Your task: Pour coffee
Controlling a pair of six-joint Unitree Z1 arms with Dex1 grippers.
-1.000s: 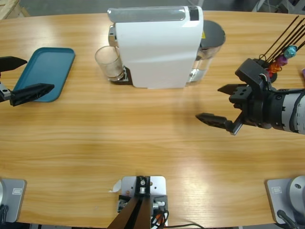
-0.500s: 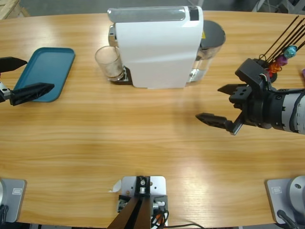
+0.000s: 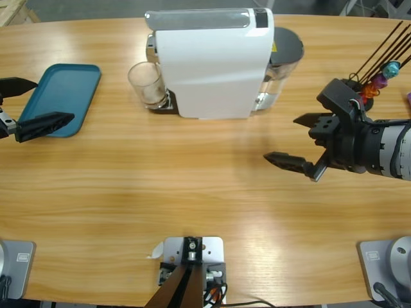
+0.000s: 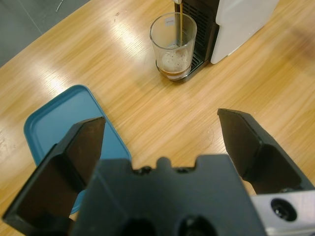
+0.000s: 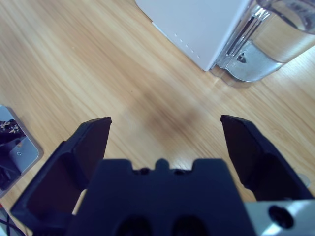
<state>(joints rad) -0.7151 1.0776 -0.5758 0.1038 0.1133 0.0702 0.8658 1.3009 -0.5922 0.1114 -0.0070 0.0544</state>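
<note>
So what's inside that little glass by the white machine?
The glass holds a shallow layer of dark coffee with foam above it, and a thin stream runs in from the white machine. The spout itself is cut off from view.

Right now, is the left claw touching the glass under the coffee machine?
Apart. The left wrist view shows bare table between the open left claw and the glass.

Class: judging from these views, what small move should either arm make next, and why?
Probably none yet: hold still. Coffee is streaming from the machine into the glass, with only a shallow layer inside. The left gripper and right gripper are open, apart from it.
</note>
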